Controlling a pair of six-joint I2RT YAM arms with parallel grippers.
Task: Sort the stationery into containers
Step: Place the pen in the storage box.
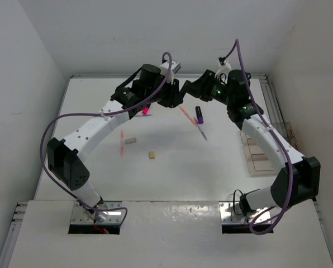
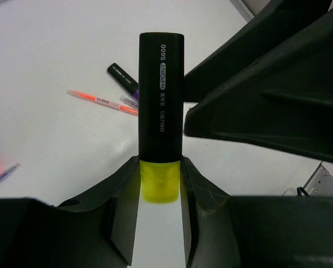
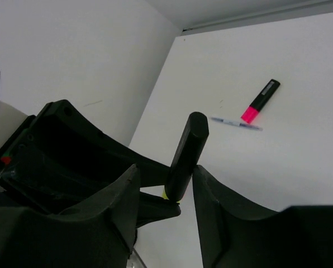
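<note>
The table is white and stands in a white corner, with plain walls on three sides. Both arms reach to the far middle of it, and the two grippers meet there above the surface.

The left gripper is closed on the yellow highlighter. It pinches the yellow end, and the black body points away from the wrist camera. The right gripper faces it from the other side. Its fingers stand apart on the two sides of the black body (a gap shows beside one finger). I cannot tell if the other finger touches the highlighter.

The rest of the stationery lies on the table. A pink highlighter is at the far left, partly under the left arm, and a thin blue pen lies just beside it. An orange pen and a purple highlighter lie close together below the grippers, and one more thin pen lies near them. Closer to the bases there are a pink pen, a grey eraser just beside it and a tan eraser a little apart.

The clear boxes stand at the right edge of the table, partly hidden by the right arm. What is inside them I cannot see.
</note>
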